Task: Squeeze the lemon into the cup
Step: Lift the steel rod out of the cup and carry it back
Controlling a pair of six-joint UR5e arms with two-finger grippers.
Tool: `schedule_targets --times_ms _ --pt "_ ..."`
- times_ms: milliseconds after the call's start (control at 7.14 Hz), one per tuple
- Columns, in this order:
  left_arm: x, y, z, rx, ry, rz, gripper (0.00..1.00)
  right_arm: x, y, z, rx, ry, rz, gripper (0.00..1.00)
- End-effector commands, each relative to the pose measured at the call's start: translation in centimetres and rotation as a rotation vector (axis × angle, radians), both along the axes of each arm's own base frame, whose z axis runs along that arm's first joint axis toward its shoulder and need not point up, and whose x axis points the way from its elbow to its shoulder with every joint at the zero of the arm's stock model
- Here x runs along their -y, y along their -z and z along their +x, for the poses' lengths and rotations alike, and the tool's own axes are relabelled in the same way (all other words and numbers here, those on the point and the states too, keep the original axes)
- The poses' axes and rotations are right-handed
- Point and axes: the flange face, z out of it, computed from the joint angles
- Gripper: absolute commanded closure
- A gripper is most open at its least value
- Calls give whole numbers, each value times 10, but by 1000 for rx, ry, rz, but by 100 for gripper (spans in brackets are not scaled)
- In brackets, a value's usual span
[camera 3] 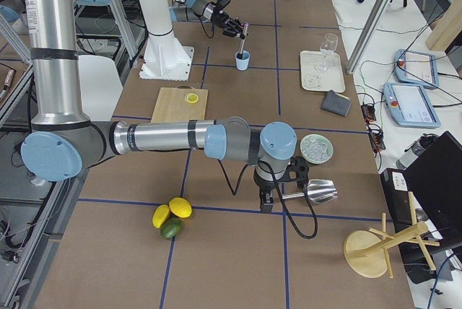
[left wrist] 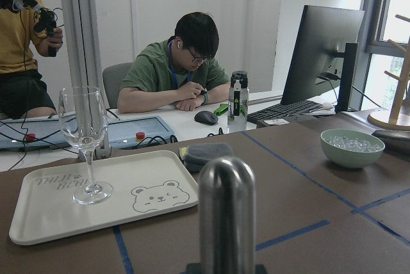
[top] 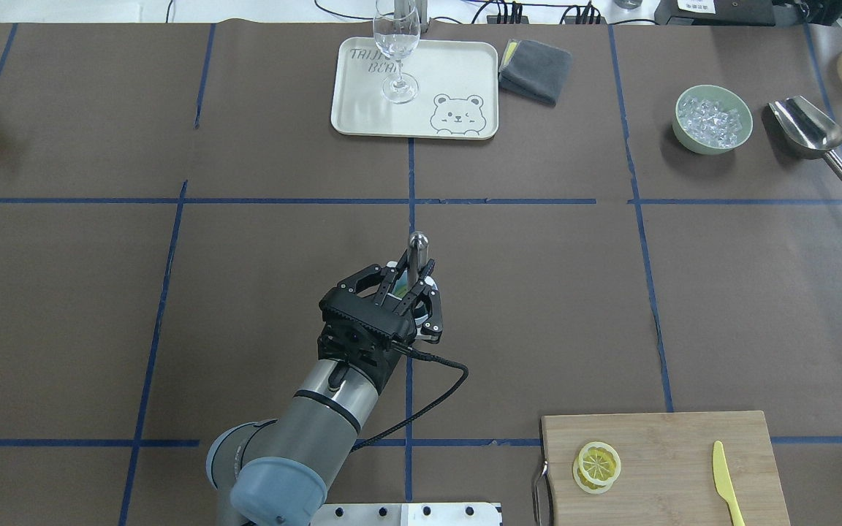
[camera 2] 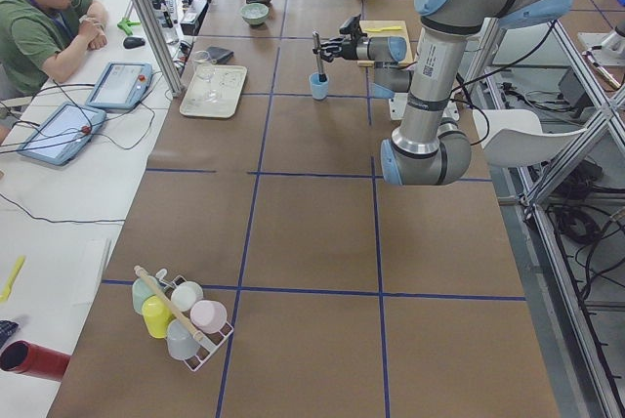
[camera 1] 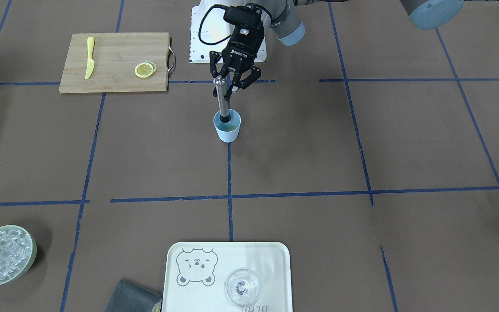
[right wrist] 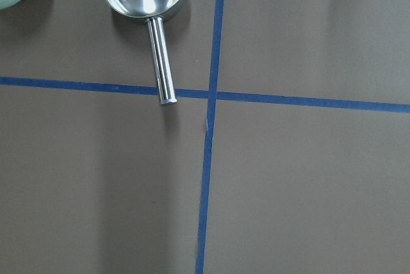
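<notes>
Keep the left gripper [camera 1: 231, 89], now closed around the steel muddler [camera 1: 222, 99], squarely on its shaft. Press straight down and twist gently on the lemon [camera 1: 231, 127], apparently lying at the bottom of the cup [camera 1: 228, 133] mid-surface [camera 1: 319, 143]. Keep the muddler upright; avoid tipping the light cup.
</notes>
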Motion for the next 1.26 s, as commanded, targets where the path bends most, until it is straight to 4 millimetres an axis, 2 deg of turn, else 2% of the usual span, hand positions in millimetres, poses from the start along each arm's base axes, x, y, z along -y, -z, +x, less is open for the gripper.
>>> schedule_targets --times_ms 0,140,280,420,561,701,841,981,1121 --pt "0 27 -33 -65 8 22 100 0 1 0 0 0 1 0" --pt "1 42 -52 -114 -11 35 100 0 1 0 0 0 1 0" --pt "31 47 -68 -121 -87 86 100 0 2 0 0 0 4 0" --pt "60 29 -89 -78 -161 121 100 1 3 0 0 0 7 0" --pt "75 1 -117 -43 -257 154 100 1 6 0 -1 0 13 0" --pt "80 -25 -144 -54 -341 202 100 0 5 0 -1 0 12 0" --pt "74 -50 -177 -34 -421 215 100 1 5 0 -1 0 12 0" --pt "57 -88 -197 45 -531 172 100 1 6 0 -1 0 13 0" --pt "62 -95 -209 86 -598 129 100 1 5 0 -2 1 13 0"
